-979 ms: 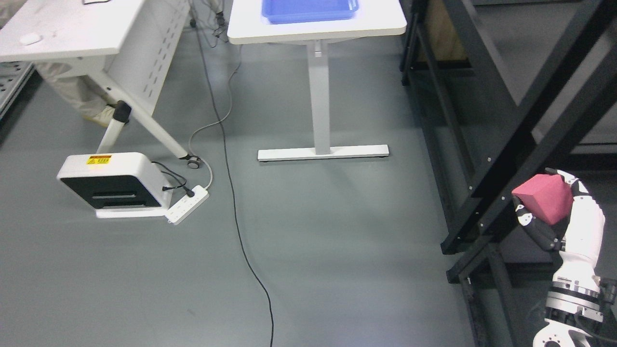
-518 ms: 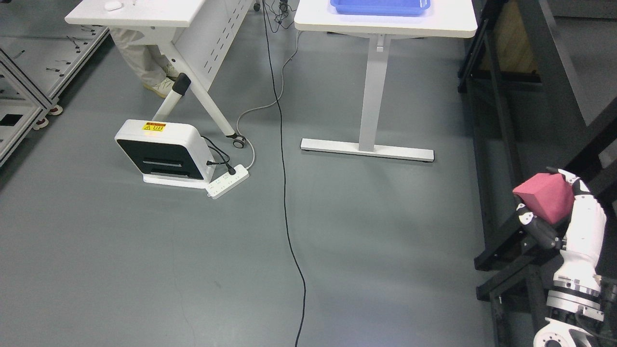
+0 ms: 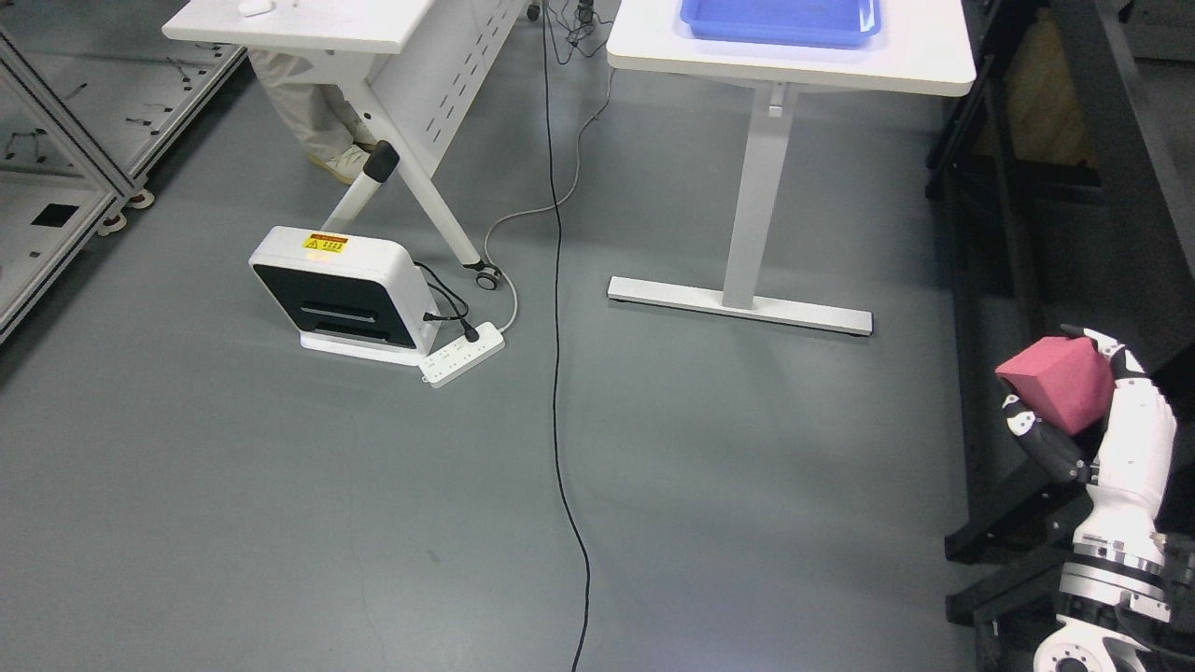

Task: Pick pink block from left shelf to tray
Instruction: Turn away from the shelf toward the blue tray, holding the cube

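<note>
Nearest, at the lower right, the right hand (image 3: 1074,411) grips the pink block (image 3: 1060,383), dark fingers (image 3: 1046,446) wrapped under its lower face and white fingertips hooked over its far top corner. The block is held up off the floor, just beside the black shelf frame (image 3: 1004,280) on the right. It looks like a rigid, matte cube with sharp edges, probably light foam or plastic, so it should neither deform nor crack. A matte skin likely gives decent friction, and opposing flat faces are the sensible place to hold, as the hand does now. One corner tilts up and to the left, so a loose grip could let it pivot.

Further off, a black cable (image 3: 558,373) runs across the grey floor, with a white device (image 3: 341,303) and power strip (image 3: 462,353) to the left.

Farthest, the blue tray (image 3: 780,21) sits on the white worktop (image 3: 924,65); what shows of its inside looks empty, though its far part is cut off. The left hand is out of view.
</note>
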